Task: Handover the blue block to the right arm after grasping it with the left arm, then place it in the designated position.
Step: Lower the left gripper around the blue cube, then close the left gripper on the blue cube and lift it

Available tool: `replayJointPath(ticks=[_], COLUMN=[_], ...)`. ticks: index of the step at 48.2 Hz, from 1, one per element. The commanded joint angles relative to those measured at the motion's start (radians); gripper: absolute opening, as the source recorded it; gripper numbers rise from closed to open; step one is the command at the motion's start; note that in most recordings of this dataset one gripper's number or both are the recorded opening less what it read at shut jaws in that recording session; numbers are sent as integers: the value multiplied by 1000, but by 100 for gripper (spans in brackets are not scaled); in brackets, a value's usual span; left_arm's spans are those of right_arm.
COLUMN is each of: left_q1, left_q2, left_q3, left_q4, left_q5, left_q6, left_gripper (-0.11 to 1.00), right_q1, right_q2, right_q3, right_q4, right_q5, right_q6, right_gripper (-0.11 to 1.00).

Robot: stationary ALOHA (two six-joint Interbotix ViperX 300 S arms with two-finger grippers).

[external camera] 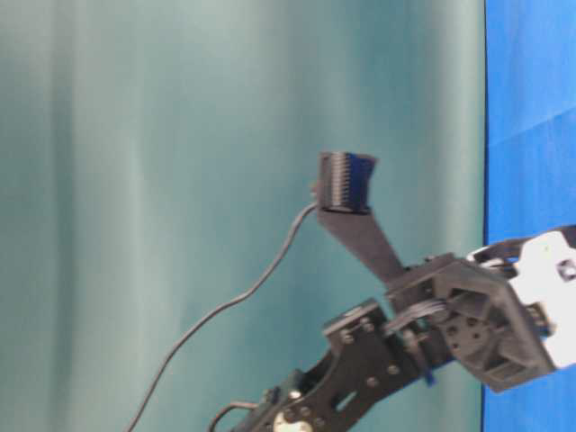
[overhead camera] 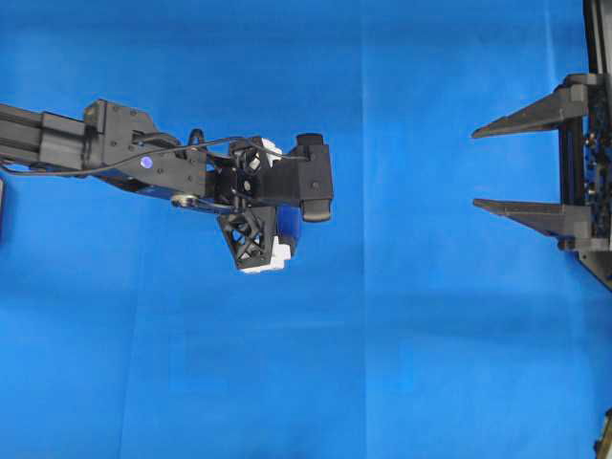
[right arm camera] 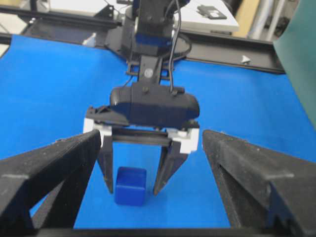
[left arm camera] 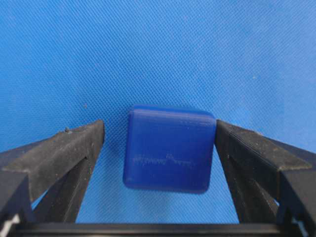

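Observation:
The blue block (left arm camera: pixel 169 149) is a small dark-blue cube resting on the bright blue cloth. My left gripper (left arm camera: pixel 159 129) points down at a tilt and stands open around it. Its right finger (left arm camera: pixel 247 158) is against the block's side, and a gap shows at the left finger (left arm camera: pixel 69 153). The right wrist view shows the same thing: the white-bracketed left gripper (right arm camera: pixel 133 192) straddles the block (right arm camera: pixel 131 186). From overhead, the left gripper (overhead camera: pixel 285 234) covers most of the block. My right gripper (overhead camera: pixel 474 168) is open and empty at the right edge, pointing toward the left arm.
The blue cloth (overhead camera: pixel 402 335) covers the whole table, with faint fold lines. Black frame rails (right arm camera: pixel 237 44) run along the far edge behind the left arm's base. A teal backdrop (external camera: pixel 180 180) fills the table-level view, crossed by the left arm's cable (external camera: pixel 225 306).

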Motion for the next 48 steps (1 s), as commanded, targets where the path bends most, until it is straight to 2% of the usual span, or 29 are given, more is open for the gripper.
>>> replayJointPath(ticks=[1, 23, 27, 32, 33, 48], left_q1=[-2, -2, -2, -2, -2, -2], left_q2=[-2, 2, -3, -12, -12, -14], left_q3=[-6, -11, -14, -14, -14, -15], left_q4=[3, 3, 3, 3, 3, 3], left_q5=[-17, -15, -5, 9, 12, 25], left_q6=[0, 2, 6, 15, 15, 8], left_gripper=[93, 90, 79, 50, 48, 49], right_q1=[-2, -2, -2, -2, 0, -2], right_q2=[6, 6, 6, 6, 6, 6], right_q3=[-25, -25, -25, -25, -25, -25], right_q4=[-2, -2, -2, -2, -2, -2], right_q5=[-5, -2, 3, 5, 3, 5], right_q6=[0, 0, 0, 0, 0, 0], right_gripper=[97, 97, 97, 97, 97, 97])
